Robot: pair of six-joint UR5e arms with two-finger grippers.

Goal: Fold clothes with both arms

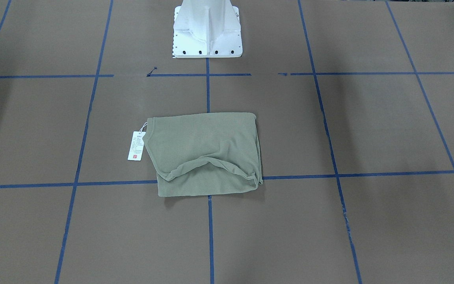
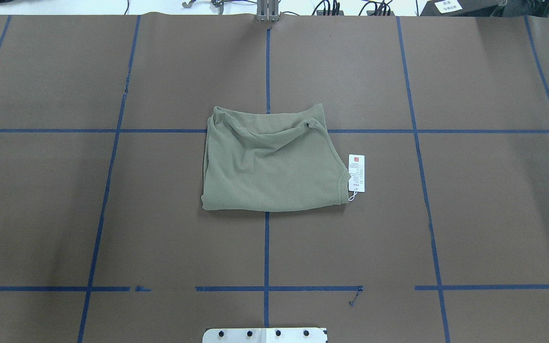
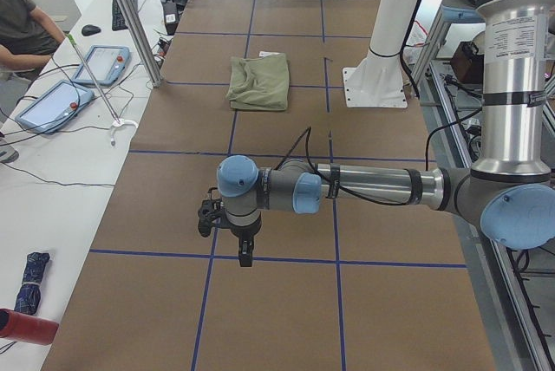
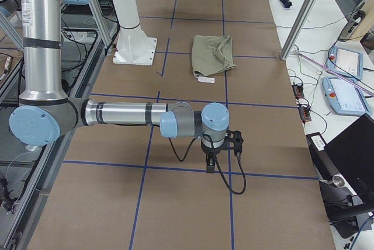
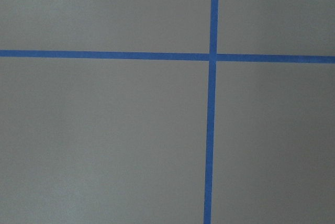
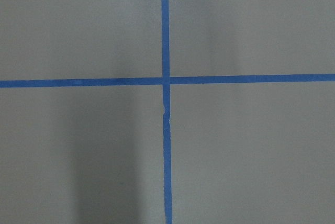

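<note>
One shirt (image 2: 269,162) with one hang tag (image 2: 356,172) lies between two arms, left arm (image 3: 373,187) and right arm (image 4: 123,114); cannot tell fingers' spread.

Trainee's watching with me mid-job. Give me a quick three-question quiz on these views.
1. True or false: the shirt lies folded on the table, and neither the left arm nor the right arm touches it.
2. The hang tag lies: A) beside the shirt, toward the robot's right; B) toward the robot's left; C) on top of the shirt.
3. Fill in: both wrist views show only bare table and crossing blue ___ lines.
Key: 1 true; 2 A; 3 tape.
</note>
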